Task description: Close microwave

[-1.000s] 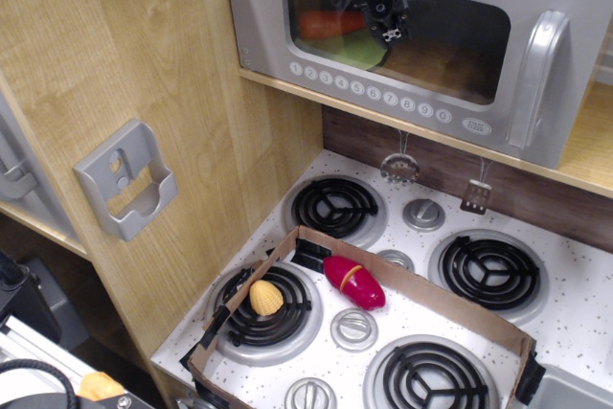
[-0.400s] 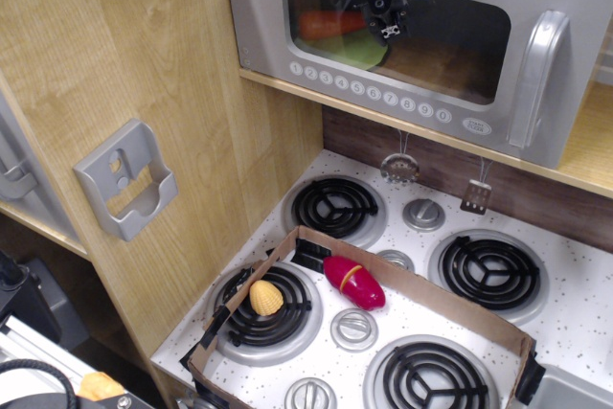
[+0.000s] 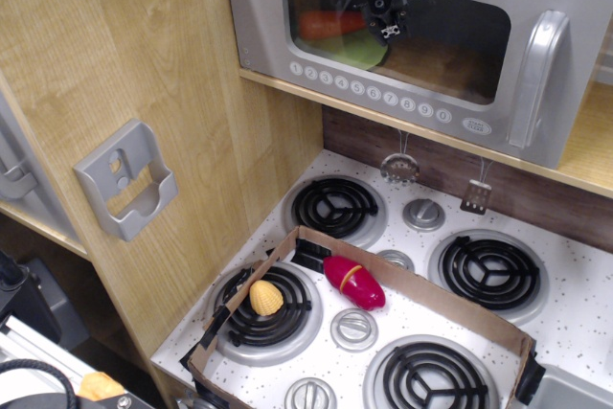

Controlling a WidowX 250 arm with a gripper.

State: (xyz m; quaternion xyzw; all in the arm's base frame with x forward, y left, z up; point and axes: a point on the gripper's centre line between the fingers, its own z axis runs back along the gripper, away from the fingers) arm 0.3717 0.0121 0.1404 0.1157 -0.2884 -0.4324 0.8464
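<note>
Looking for readable text, there's not much: the microwave (image 3: pixel 421 45) has a row of round number buttons (image 3: pixel 369 91) under the window, digits 1 through 9 and then 0, plus an oval badge (image 3: pixel 476 126) at the right end that's just a blur.

Claw (image 3: pixel 388 30) is black and hangs in front of the clear window near the top middle of the door. Tips look pinched close together, but it's dark against a dark window, so I honestly can't tell whether it's clamped or slightly apart, or whether it's touching the door. It isn't holding anything I can see.

Microwave sits up top on a wooden shelf, its silver-grey door lying nearly flat against the front, chunky D-handle (image 3: pixel 533 72) on the right side. Through the window there's something orange (image 3: pixel 330 22) and something green (image 3: pixel 356 49) inside.

Down below is the toy stovetop (image 3: pixel 575 332) with four black coil burners. A cardboard frame (image 3: pixel 421 289) lies across it, with a red-and-yellow toy (image 3: pixel 353 282) inside and a yellow corn-like piece (image 3: pixel 266 297) on the front-left burner. A grey wall holder (image 3: pixel 125 179) is fixed to the wooden side panel on the left.
</note>
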